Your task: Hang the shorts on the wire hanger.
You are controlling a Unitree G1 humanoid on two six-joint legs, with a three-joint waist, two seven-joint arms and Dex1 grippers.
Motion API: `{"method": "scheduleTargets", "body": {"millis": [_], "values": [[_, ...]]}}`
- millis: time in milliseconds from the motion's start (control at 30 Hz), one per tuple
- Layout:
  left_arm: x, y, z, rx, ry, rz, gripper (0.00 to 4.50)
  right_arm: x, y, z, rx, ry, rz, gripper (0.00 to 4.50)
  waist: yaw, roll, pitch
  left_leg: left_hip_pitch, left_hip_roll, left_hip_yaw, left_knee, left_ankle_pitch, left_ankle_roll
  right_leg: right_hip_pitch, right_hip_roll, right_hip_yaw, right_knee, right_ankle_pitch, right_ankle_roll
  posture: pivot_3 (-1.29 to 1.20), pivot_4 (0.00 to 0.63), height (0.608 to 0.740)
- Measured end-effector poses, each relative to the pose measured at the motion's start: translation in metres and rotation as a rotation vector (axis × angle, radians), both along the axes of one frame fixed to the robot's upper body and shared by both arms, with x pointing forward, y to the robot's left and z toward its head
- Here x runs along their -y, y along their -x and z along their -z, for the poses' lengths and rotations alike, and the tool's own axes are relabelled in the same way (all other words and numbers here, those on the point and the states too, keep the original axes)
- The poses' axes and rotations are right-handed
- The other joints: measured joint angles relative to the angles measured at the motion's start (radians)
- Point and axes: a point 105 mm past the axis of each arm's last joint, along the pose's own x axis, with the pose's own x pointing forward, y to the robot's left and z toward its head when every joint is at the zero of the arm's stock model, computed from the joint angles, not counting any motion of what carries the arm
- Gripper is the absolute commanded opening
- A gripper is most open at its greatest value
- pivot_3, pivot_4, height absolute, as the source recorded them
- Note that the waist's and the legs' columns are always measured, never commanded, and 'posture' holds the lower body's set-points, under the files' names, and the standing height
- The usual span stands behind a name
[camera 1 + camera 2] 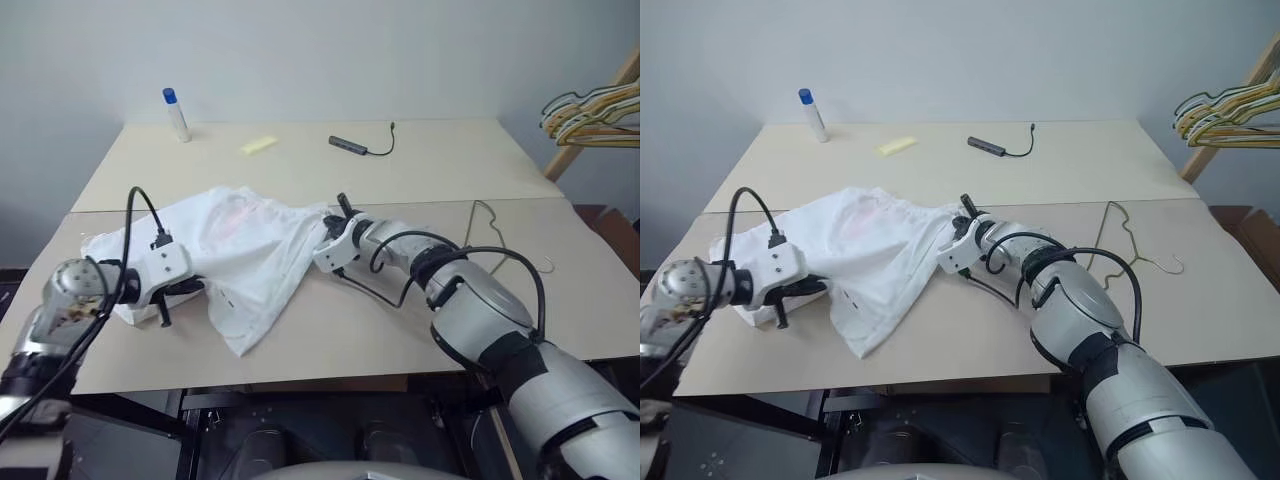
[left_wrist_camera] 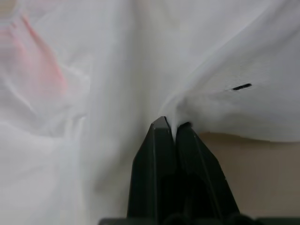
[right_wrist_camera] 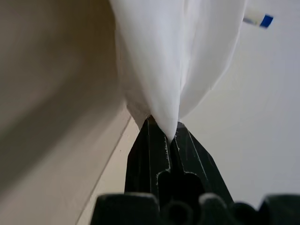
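Shorts (image 1: 240, 250) are lying crumpled at the middle of your tan surface (image 1: 430, 165), and you are pinching them from both sides. Your left end effector (image 2: 171, 125) is clamping a fold of the white cloth at about eight o'clock, near the tiny dark mark (image 2: 241, 86). Your right end effector (image 3: 166, 127) is clamping the bunched edge at about three o'clock of the garment. Your wire hanger (image 1: 1130, 240) is resting flat on the surface at three o'clock, apart from the shorts. Other hangers (image 1: 590, 115) are hanging at two o'clock.
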Motion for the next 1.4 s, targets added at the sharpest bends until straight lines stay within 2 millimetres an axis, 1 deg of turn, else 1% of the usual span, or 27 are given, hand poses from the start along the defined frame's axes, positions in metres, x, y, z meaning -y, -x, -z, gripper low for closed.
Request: {"method": "scheduleTargets", "body": {"millis": [67, 133, 200, 267, 333, 400, 433, 500, 567, 600, 667, 733, 833, 900, 967, 1033, 1067, 1167, 1233, 1267, 1400], "values": [[0.012, -0.021, 0.001, 0.042, -0.012, -0.004, 0.00, 0.016, -0.006, -0.004, 0.007, -0.010, 0.061, 0.05, -0.002, 0.000, -0.001, 0.000, 0.000, 0.000, 0.000, 0.000, 0.000, 0.000, 0.000, 0.000, 0.001, 0.000, 0.000, 0.13, 0.000, 0.740], [0.027, -0.045, -0.001, 0.086, -0.006, -0.022, 0.00, 0.038, -0.012, -0.008, 0.011, -0.018, 0.135, 0.05, -0.002, -0.001, -0.001, -0.002, 0.000, -0.002, 0.000, 0.000, 0.000, 0.000, 0.000, -0.002, 0.000, 0.001, 0.000, 0.10, 0.000, 0.740], [0.040, -0.060, -0.003, 0.113, -0.009, -0.027, 0.00, 0.053, -0.015, -0.011, 0.011, -0.042, 0.191, 0.05, -0.013, -0.001, -0.001, -0.003, -0.001, -0.002, -0.001, 0.000, 0.000, 0.000, 0.000, -0.002, -0.002, 0.001, 0.000, 0.08, 0.000, 0.740], [0.057, -0.076, -0.006, 0.153, -0.020, -0.032, 0.00, 0.072, -0.017, -0.011, 0.001, -0.054, 0.255, 0.05, -0.024, -0.001, -0.001, -0.004, -0.001, -0.003, -0.001, 0.000, 0.000, 0.000, 0.000, -0.002, -0.004, 0.001, 0.001, 0.06, 0.000, 0.740], [0.064, -0.084, -0.010, 0.192, -0.035, -0.031, 0.00, 0.084, -0.017, -0.009, -0.013, -0.074, 0.299, 0.05, -0.044, -0.001, -0.001, -0.005, -0.001, -0.004, -0.001, 0.000, 0.000, 0.000, 0.000, -0.002, -0.006, 0.001, 0.002, 0.04, 0.000, 0.740], [0.080, -0.093, -0.017, 0.246, -0.044, -0.014, 0.00, 0.110, -0.014, -0.002, -0.065, -0.099, 0.377, 0.05, -0.058, -0.001, -0.001, -0.006, -0.002, -0.005, -0.001, 0.000, 0.001, 0.000, -0.001, -0.003, -0.007, 0.002, 0.002, 0.03, 0.000, 0.740], [0.086, -0.095, -0.021, 0.266, -0.041, 0.000, 0.00, 0.118, -0.012, 0.001, -0.090, -0.108, 0.401, 0.05, -0.067, -0.001, -0.001, -0.006, -0.002, -0.005, -0.002, 0.000, 0.001, 0.000, -0.001, -0.003, -0.007, 0.001, 0.003, 0.03, 0.000, 0.740], [0.092, -0.095, -0.027, 0.288, -0.034, 0.049, 0.00, 0.126, -0.008, 0.005, -0.142, -0.129, 0.419, 0.05, -0.090, -0.001, -0.001, -0.006, -0.002, -0.005, -0.002, 0.000, 0.001, 0.000, -0.001, -0.002, -0.007, 0.001, 0.003, 0.02, 0.000, 0.740], [0.096, -0.091, -0.029, 0.286, -0.030, 0.116, 0.00, 0.133, -0.004, 0.009, -0.195, -0.140, 0.425, 0.05, -0.109, -0.001, -0.001, -0.005, -0.002, -0.005, -0.002, 0.000, 0.001, 0.000, -0.001, -0.002, -0.007, 0.001, 0.003, 0.02, 0.000, 0.740], [0.096, -0.085, -0.030, 0.270, -0.038, 0.177, 0.00, 0.134, 0.000, 0.012, -0.235, -0.162, 0.420, 0.05, -0.120, -0.001, -0.001, -0.005, -0.002, -0.005, -0.002, 0.000, 0.001, 0.000, 0.000, -0.002, -0.007, 0.001, 0.003, 0.02, 0.000, 0.740], [0.085, -0.074, -0.032, 0.216, -0.052, 0.256, 0.00, 0.132, 0.010, 0.017, -0.310, -0.172, 0.389, 0.05, -0.140, -0.001, -0.001, -0.005, -0.001, -0.006, -0.002, 0.000, 0.001, 0.000, 0.000, -0.002, -0.007, 0.001, 0.003, 0.02, 0.000, 0.740], [0.074, -0.065, -0.034, 0.155, -0.048, 0.303, 0.00, 0.126, 0.020, 0.022, -0.367, -0.168, 0.348, 0.05, -0.147, -0.001, -0.001, -0.005, -0.001, -0.006, -0.002, -0.001, 0.001, 0.000, 0.000, -0.002, -0.006, 0.001, 0.003, 0.03, 0.000, 0.740], [0.046, -0.043, -0.040, 0.005, -0.022, 0.359, 0.00, 0.107, 0.044, 0.024, -0.465, -0.154, 0.261, 0.05, -0.156, 0.000, -0.001, -0.006, -0.001, -0.008, 0.000, -0.002, 0.003, 0.000, 0.000, -0.002, -0.006, 0.001, 0.004, 0.03, 0.000, 0.740], [0.032, -0.029, -0.041, -0.090, -0.008, 0.396, 0.00, 0.096, 0.059, 0.020, -0.518, -0.135, 0.221, 0.05, -0.151, 0.000, -0.001, -0.007, -0.001, -0.009, 0.002, -0.005, 0.009, 0.000, -0.001, -0.002, -0.005, 0.000, 0.005, 0.04, 0.000, 0.740], [0.018, -0.016, -0.040, -0.160, -0.014, 0.421, 0.00, 0.088, 0.074, 0.013, -0.559, -0.112, 0.184, 0.05, -0.143, 0.000, -0.001, -0.007, -0.001, -0.011, 0.003, -0.008, 0.014, 0.000, -0.001, -0.002, -0.004, 0.000, 0.005, 0.04, 0.000, 0.740], [0.004, -0.002, -0.033, -0.224, -0.051, 0.438, 0.00, 0.077, 0.090, 0.005, -0.599, -0.080, 0.146, 0.05, -0.130, 0.000, -0.001, -0.007, -0.001, -0.015, 0.003, -0.009, 0.016, 0.000, -0.001, -0.001, -0.004, 0.000, 0.005, 0.04, 0.000, 0.740], [-0.002, 0.006, -0.026, -0.262, -0.075, 0.446, 0.00, 0.071, 0.098, 0.002, -0.622, -0.072, 0.130, 0.05, -0.123, 0.000, -0.001, -0.007, -0.001, -0.016, 0.004, -0.009, 0.016, 0.000, -0.001, -0.001, -0.003, 0.000, 0.006, 0.05, 0.000, 0.740], [-0.009, 0.024, -0.006, -0.353, -0.115, 0.475, 0.00, 0.063, 0.118, 0.001, -0.685, -0.042, 0.116, 0.05, -0.094, 0.000, -0.001, -0.008, -0.001, -0.016, 0.006, -0.010, 0.017, -0.001, -0.001, -0.001, -0.002, 0.000, 0.005, 0.05, 0.000, 0.740], [-0.012, 0.030, 0.001, -0.367, -0.135, 0.497, 0.00, 0.060, 0.130, 0.000, -0.718, -0.015, 0.107, 0.05, -0.068, 0.000, -0.001, -0.010, -0.001, -0.014, 0.009, -0.010, 0.018, -0.001, -0.002, -0.003, -0.002, 0.000, 0.005, 0.06, 0.000, 0.740], [-0.013, 0.032, 0.003, -0.369, -0.140, 0.501, 0.00, 0.058, 0.135, 0.000, -0.727, 0.004, 0.101, 0.05, -0.054, 0.000, -0.001, -0.012, -0.001, -0.012, 0.010, -0.010, 0.018, -0.002, -0.002, -0.005, -0.002, 0.000, 0.005, 0.06, 0.000, 0.740], [-0.013, 0.029, 0.005, -0.336, -0.160, 0.497, 0.00, 0.055, 0.145, 0.003, -0.732, 0.053, 0.111, 0.05, -0.021, 0.000, -0.001, -0.014, -0.001, -0.010, 0.014, -0.011, 0.018, -0.002, -0.002, -0.006, -0.002, 0.000, 0.005, 0.06, 0.000, 0.740]]}}
